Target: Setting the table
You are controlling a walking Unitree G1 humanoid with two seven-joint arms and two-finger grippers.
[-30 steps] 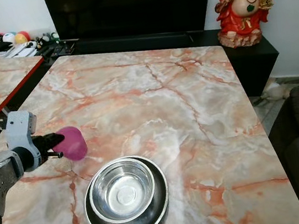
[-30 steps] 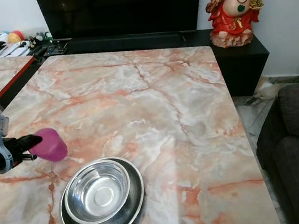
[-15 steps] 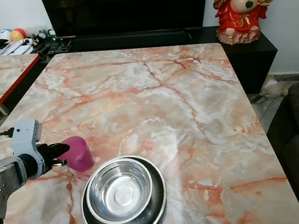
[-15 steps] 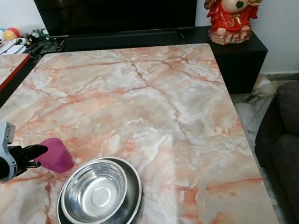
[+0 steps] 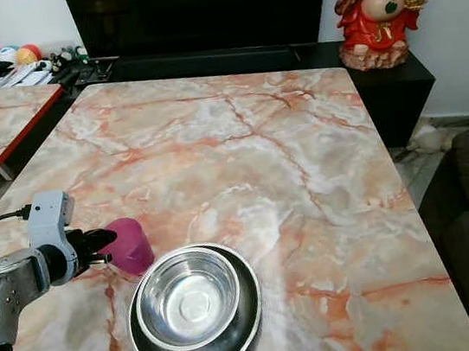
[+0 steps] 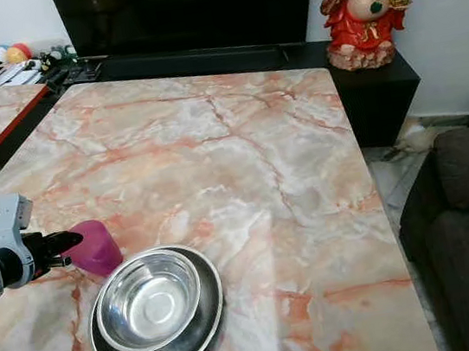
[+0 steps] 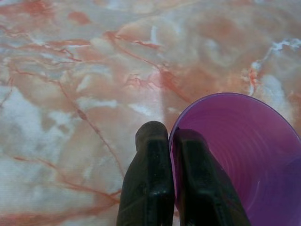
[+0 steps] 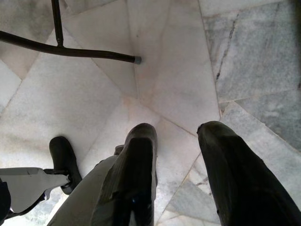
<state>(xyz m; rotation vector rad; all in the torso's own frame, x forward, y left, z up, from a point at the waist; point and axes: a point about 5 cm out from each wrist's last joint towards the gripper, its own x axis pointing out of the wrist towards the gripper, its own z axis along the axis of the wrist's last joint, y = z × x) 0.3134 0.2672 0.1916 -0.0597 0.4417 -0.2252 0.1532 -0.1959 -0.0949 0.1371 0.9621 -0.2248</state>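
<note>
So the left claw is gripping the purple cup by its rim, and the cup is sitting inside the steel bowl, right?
Not quite. The left claw does grip the cup by its rim, but the cup isn't inside the bowl. It is on the table beside the bowl, on its left. The left eye view shows this.

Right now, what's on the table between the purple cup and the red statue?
Nothing: in the left eye view, only bare marble table lies between the purple cup and the red statue.
</note>
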